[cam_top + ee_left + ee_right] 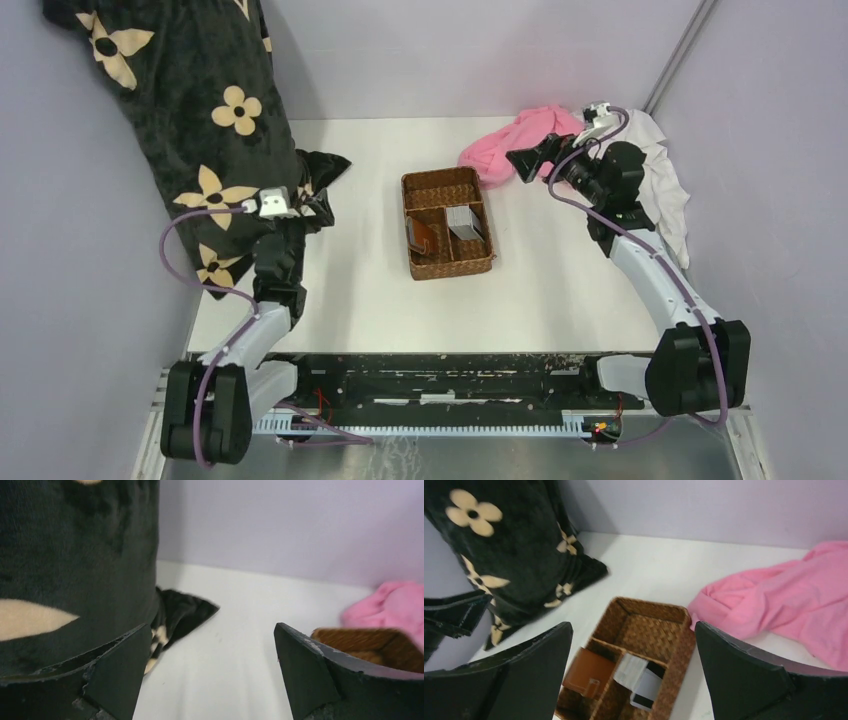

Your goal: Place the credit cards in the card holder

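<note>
A brown wicker basket point(447, 183) stands mid-table. Its near-left compartment holds the brown leather card holder point(424, 236) point(587, 675), and its near-right compartment holds the grey-silver credit cards point(464, 222) point(640, 678), stacked askew. My right gripper point(524, 163) point(634, 667) hangs open above the table to the basket's right, aimed at it, with nothing between its fingers. Left of the basket, beside the black floral cloth, my left gripper point(318, 200) point(212, 667) is open and empty over bare table.
A black cloth with cream flowers point(195, 110) hangs at the left wall and spills onto the table. A pink cloth point(510, 140) lies behind the basket's right corner, and a white cloth point(665, 180) lies by the right wall. Grey walls enclose the white table point(560, 280).
</note>
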`<state>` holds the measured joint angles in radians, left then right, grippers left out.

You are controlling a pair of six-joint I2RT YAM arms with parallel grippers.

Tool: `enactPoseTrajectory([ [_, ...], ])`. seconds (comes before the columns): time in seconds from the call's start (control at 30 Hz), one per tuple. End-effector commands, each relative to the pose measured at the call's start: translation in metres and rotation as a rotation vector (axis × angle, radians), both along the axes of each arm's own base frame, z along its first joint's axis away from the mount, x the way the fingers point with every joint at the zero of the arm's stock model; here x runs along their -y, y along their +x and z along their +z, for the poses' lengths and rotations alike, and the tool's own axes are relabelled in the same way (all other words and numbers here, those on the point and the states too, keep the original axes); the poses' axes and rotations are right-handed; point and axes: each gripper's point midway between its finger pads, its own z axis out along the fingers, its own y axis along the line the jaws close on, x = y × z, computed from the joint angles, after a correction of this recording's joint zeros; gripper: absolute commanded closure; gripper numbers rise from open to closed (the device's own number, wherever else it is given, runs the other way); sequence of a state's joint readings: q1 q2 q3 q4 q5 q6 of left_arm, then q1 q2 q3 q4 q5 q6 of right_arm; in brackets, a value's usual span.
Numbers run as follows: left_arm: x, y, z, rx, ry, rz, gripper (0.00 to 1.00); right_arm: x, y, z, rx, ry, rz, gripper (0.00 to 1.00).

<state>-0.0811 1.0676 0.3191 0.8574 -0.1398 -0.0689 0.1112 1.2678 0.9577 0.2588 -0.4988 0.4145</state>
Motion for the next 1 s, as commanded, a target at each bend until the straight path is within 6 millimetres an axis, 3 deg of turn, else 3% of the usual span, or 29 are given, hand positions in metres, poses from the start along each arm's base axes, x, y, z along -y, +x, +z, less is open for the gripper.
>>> enactPoseTrajectory([
  [0.0, 0.015, -0.005, 0.040, 0.101, -0.399, -0.052, 0.01, 0.002, 0.000, 0.066, 0.145, 0.244, -0.069, 0.01],
  [0.03, 0.012, -0.003, 0.036, 0.072, -0.521, -0.020, 0.01, 0.009, 0.007, 0.062, 0.128, 0.329, -0.124, 0.00],
  [0.1, 0.027, 0.002, 0.044, 0.025, -0.547, -0.096, 0.01, -0.009, 0.006, 0.063, 0.177, 0.372, 0.006, 0.06],
  [0.17, 0.037, 0.008, 0.039, -0.050, -0.574, -0.129, 0.01, -0.035, 0.013, 0.064, 0.092, 0.363, 0.160, 0.29],
  [0.23, 0.043, 0.009, 0.032, -0.086, -0.607, -0.145, 0.01, -0.061, 0.021, 0.044, -0.034, 0.282, 0.204, 0.38],
  [0.37, 0.059, 0.007, 0.011, -0.175, -0.620, -0.121, 0.06, -0.094, 0.014, 0.000, -0.136, -0.081, 0.045, 0.31],
  [0.63, 0.127, 0.009, -0.036, -0.385, -0.397, -0.057, 0.10, -0.152, 0.015, -0.077, -0.338, -0.304, 0.037, 0.33],
  [0.97, 0.136, 0.008, -0.074, -0.457, -0.427, -0.012, 0.21, -0.203, -0.010, -0.133, -0.399, -0.510, 0.080, 0.36],
])
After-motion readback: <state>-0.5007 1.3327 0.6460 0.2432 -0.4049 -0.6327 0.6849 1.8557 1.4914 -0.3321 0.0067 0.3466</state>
